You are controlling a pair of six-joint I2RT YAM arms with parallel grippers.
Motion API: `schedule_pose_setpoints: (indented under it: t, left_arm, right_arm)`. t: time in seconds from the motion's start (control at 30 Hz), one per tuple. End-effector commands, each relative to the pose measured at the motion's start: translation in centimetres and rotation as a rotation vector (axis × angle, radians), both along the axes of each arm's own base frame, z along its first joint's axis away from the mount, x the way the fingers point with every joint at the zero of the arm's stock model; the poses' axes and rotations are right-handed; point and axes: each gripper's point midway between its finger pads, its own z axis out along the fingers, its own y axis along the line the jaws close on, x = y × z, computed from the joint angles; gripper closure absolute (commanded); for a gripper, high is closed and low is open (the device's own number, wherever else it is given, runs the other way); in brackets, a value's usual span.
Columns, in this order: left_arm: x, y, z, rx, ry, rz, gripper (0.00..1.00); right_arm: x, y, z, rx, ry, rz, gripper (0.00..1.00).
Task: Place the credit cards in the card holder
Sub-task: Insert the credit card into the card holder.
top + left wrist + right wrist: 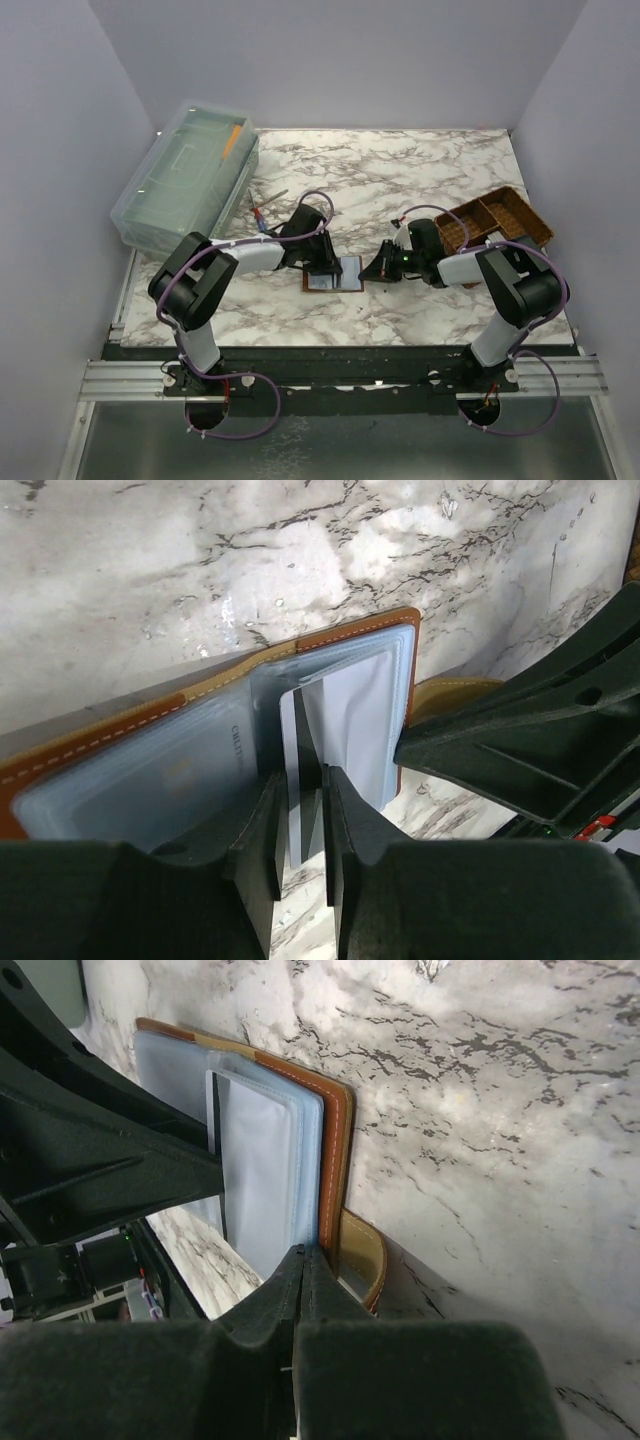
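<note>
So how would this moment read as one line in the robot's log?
card holder: lying open | card: partway in sleeve | left hand: straddling card | right hand: shut, at holder's edge

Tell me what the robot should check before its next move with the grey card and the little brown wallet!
1. Tan-brown leather card holder lies open on the marble table: ok.
2. Thin grey credit card has its top edge inside a clear sleeve: ok; how deep, cannot tell.
3. Left gripper has its jaws a little apart around the card: ok.
4. Right gripper is shut, with its tip at the holder's edge: ok.
5. More cards waiting: cannot tell.
</note>
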Motion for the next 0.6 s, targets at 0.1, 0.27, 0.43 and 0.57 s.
schedule_pose_setpoints:
  t: [0.1,0.27,0.43,0.57]
  left_arm:
    - [-1.6,-0.2,-0.6,0.031,0.036,-0.039,0.63]
    - [-1.6,0.6,0.8,0.003,0.023,-0.037,0.51]
    - [-1.3,0.7,1.4,-0.014,0.02,-0.036,0.46]
    - [-1.1,0.0,0.9,-0.029,0.036,-0.054,0.46]
  right_arm:
    - [-0.8,-0.1,-0.6,-0.011,0.015,0.016,1.0]
    - [-0.8,-0.2,-0.4,-0.021,0.005,0.013,1.0]
    - [-0.6,-0.3,-0.6,-0.037,0.005,0.014,1.0]
    - [-0.4,-0.1,-0.5,-0.027,0.004,0.018,1.0]
